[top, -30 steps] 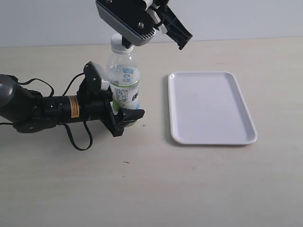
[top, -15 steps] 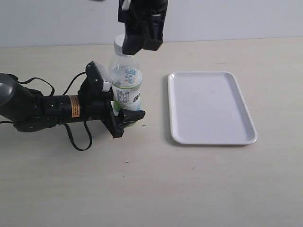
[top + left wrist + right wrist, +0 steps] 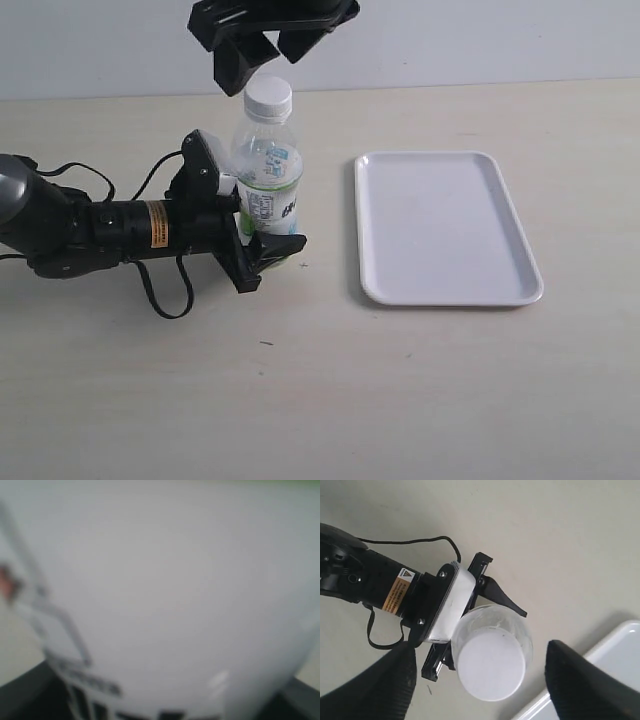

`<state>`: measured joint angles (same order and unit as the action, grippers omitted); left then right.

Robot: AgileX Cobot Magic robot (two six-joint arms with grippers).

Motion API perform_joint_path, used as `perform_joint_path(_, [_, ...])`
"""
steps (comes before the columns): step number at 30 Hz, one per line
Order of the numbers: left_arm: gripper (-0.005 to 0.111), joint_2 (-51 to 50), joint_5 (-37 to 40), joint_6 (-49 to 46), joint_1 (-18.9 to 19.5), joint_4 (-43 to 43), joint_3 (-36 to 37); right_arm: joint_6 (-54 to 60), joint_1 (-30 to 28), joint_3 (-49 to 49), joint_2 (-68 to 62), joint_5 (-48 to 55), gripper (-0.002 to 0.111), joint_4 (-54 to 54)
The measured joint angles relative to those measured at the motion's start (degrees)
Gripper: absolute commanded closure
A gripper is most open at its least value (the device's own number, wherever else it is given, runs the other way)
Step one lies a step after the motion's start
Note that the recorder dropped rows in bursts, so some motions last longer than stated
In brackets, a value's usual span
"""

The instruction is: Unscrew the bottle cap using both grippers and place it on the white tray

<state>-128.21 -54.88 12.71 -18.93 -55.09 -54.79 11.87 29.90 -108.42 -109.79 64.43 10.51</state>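
At the far left of the table (image 3: pixel 120 380), the left arm lies low and reaches in from nine o'clock. The left end effector (image 3: pixel 262 232) is clamped around the lower half of the bottle (image 3: pixel 268 165); one finger shows in front of the label and the other is hidden behind. I judge this grip is meant to stop the bottle turning or tipping while its top is twisted. The left wrist view shows only blurred label, very close.

The bottle stands upright with the bottle cap (image 3: pixel 268 96) on its neck. At twelve o'clock, directly above it, the right end effector (image 3: pixel 266 50) hovers. Its fingers (image 3: pixel 385 690) are spread apart on either side of the cap and touch nothing, apparently lined up to descend and close on it.

At three o'clock of the bottle, near but apart, lies the white tray (image 3: pixel 450 230), where the cap is to go.
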Motion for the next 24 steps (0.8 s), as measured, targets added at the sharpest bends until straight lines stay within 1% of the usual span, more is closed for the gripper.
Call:
perform_joint_path(8, [0.107,0.00,0.00,0.00,0.00,-0.10,0.00,-4.04,0.00,0.00,-0.77,-0.17,0.039,-1.68])
perform_joint_path(14, [0.107,0.00,0.00,0.00,0.00,-0.10,0.00,-4.36,0.00,0.00,-1.18,0.41,0.040,-2.72])
perform_joint_path(19, [0.107,0.00,0.00,0.00,0.00,-0.10,0.00,-4.51,0.00,0.00,-1.27,0.52,0.044,-2.80])
perform_joint_path(24, [0.107,0.00,0.00,0.00,0.00,-0.10,0.00,-4.51,0.00,0.00,-1.73,1.81,0.044,-2.85])
